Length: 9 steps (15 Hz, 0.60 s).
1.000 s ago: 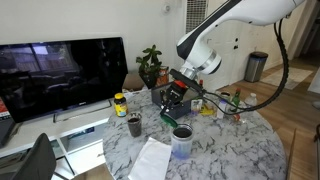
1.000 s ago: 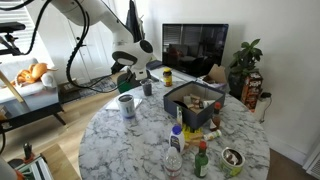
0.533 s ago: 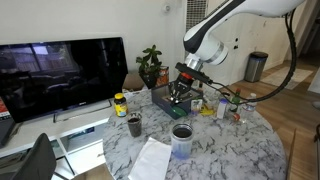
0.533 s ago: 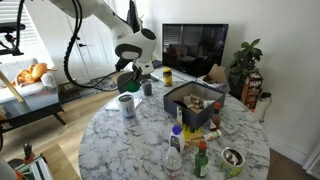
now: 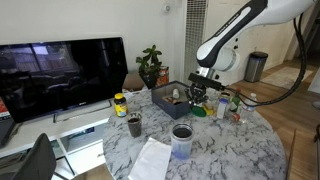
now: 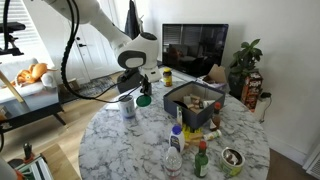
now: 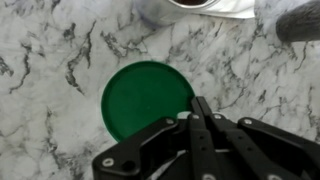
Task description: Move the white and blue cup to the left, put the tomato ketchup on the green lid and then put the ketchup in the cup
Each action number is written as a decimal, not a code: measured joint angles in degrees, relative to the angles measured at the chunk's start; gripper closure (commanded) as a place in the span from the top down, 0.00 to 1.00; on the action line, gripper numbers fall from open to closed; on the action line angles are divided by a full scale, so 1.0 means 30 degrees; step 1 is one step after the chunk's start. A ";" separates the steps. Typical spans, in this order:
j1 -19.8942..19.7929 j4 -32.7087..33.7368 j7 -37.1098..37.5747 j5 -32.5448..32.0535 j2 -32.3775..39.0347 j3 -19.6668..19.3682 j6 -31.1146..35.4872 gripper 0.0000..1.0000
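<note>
The white and blue cup [image 5: 181,140] [image 6: 127,105] stands upright on the marble table, and its base shows at the top edge of the wrist view [image 7: 185,8]. The green lid [image 7: 147,100] is held flat above the marble; it also shows in both exterior views [image 5: 198,111] [image 6: 143,100]. My gripper [image 7: 200,112] [image 5: 197,93] [image 6: 140,90] holds the lid's edge. Its fingers are pressed together with the lid's thin edge between them. I cannot pick out the tomato ketchup with certainty.
A small dark grey cup [image 5: 134,125] [image 7: 300,22] stands near the lid. A dark box of items [image 6: 192,103] sits mid-table. Bottles [image 6: 175,148] and a small bowl [image 6: 232,158] stand at one edge. A white cloth [image 5: 152,160] lies by the cup.
My gripper has swung sideways away from the white and blue cup and still holds the green lid. The cup has stayed put.
</note>
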 measured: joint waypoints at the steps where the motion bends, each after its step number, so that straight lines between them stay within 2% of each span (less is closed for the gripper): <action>1: 0.0004 -0.0308 0.0130 0.0012 0.0262 0.0034 0.0620 0.00; 5: 0.0138 -0.1089 0.0996 0.0081 0.1736 0.0394 0.3324 0.00; 9: 0.0379 -0.1146 0.1780 0.0080 0.3285 0.0619 0.5023 0.00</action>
